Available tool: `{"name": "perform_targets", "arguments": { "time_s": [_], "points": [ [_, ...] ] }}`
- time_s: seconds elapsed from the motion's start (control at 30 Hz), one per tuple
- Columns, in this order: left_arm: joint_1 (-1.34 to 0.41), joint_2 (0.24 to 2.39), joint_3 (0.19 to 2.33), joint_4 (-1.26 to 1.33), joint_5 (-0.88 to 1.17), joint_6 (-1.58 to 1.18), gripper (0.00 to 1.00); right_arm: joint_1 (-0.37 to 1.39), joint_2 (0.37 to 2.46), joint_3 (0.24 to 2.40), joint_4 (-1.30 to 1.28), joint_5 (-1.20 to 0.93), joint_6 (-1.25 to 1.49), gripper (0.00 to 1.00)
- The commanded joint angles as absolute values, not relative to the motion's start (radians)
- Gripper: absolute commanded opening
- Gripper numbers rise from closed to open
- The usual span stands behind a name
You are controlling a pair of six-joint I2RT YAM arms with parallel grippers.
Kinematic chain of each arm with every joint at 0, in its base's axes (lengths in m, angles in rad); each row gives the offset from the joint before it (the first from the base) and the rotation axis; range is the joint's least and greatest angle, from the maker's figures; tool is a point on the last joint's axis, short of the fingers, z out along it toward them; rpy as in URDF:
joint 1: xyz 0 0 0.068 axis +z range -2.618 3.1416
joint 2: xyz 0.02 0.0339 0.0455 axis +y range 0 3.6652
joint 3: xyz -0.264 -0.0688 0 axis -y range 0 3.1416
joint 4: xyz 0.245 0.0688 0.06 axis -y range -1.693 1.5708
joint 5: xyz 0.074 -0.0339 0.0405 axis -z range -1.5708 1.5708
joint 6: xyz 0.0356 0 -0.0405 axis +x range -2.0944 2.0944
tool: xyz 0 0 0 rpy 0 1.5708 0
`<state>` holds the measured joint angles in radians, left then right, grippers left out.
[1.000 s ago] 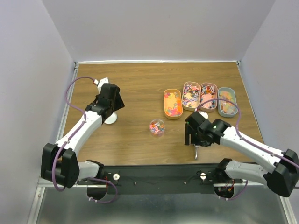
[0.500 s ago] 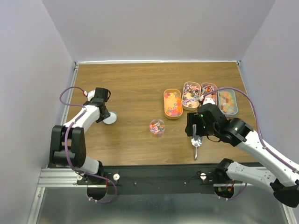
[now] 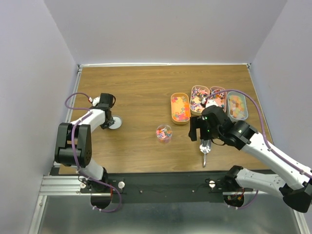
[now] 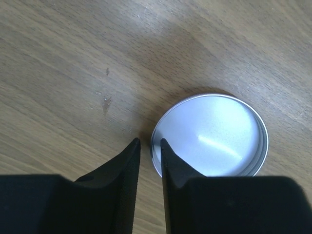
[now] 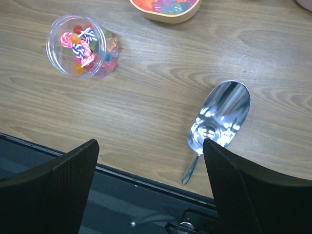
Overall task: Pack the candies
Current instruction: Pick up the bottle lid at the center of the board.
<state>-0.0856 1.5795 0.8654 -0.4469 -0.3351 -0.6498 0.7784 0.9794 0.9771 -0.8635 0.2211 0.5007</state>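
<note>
The candies are tiny multicoloured sweets in a small clear jar (image 3: 164, 132), which also shows in the right wrist view (image 5: 78, 46); more fill the trays at the back right. A metal scoop (image 3: 205, 148) lies empty on the table (image 5: 219, 122). My right gripper (image 3: 201, 138) is wide open and empty (image 5: 151, 146), hovering above the scoop. A round metal lid (image 3: 115, 123) lies flat at the left (image 4: 214, 139). My left gripper (image 3: 107, 119) is low at the lid's edge (image 4: 150, 142), jaws nearly together and astride its rim.
Several oblong trays of sweets stand in a row at the back right, an orange one (image 3: 180, 108) nearest the jar and a grey one (image 3: 237, 106) farthest right. The orange tray's edge shows in the right wrist view (image 5: 165, 9). The table's near edge runs just below the scoop.
My left arm has folded back and dropped from above the lid to its left rim. My right arm has shifted back and left, baring the scoop on the table.
</note>
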Motion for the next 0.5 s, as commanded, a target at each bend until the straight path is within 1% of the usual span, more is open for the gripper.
{"name": "perform_targets", "arguments": {
  "time_s": [0.0, 0.03, 0.07, 0.1, 0.17, 0.3, 0.33, 0.4, 0.43, 0.47],
  "points": [
    [-0.069, 1.562, 0.825, -0.411, -0.321, -0.64, 0.24, 0.778, 1.005, 0.974, -0.809, 0.184, 0.476, 0.93],
    [-0.069, 1.56, 0.825, -0.411, -0.321, -0.64, 0.2, 0.778, 1.011, 0.976, -0.804, 0.178, 0.472, 0.93],
    [-0.069, 1.556, 0.828, -0.419, -0.322, -0.638, 0.14, 0.778, 1.022, 0.976, -0.799, 0.161, 0.466, 0.93],
    [-0.069, 1.549, 0.831, -0.423, -0.325, -0.64, 0.11, 0.778, 1.026, 0.977, -0.789, 0.153, 0.457, 0.93],
    [-0.069, 1.519, 0.844, -0.439, -0.327, -0.638, 0.0, 0.778, 1.037, 0.98, -0.769, 0.111, 0.445, 0.93],
    [-0.086, 1.421, 0.873, -0.436, -0.292, -0.617, 0.0, 0.778, 1.075, 0.997, -0.668, 0.005, 0.434, 0.94],
    [-0.1, 1.367, 0.879, -0.43, -0.281, -0.603, 0.0, 0.778, 1.084, 1.005, -0.648, -0.032, 0.434, 0.94],
    [-0.152, 1.309, 0.89, -0.387, -0.264, -0.597, 0.0, 0.778, 1.103, 1.034, -0.585, -0.107, 0.433, 0.95],
    [-0.169, 1.242, 0.888, -0.365, -0.237, -0.597, 0.0, 0.778, 1.123, 1.043, -0.563, -0.129, 0.425, 0.95],
    [-0.188, 1.208, 0.876, -0.309, -0.213, -0.594, 0.0, 0.778, 1.135, 1.055, -0.543, -0.177, 0.42, 0.95]
  ]
}}
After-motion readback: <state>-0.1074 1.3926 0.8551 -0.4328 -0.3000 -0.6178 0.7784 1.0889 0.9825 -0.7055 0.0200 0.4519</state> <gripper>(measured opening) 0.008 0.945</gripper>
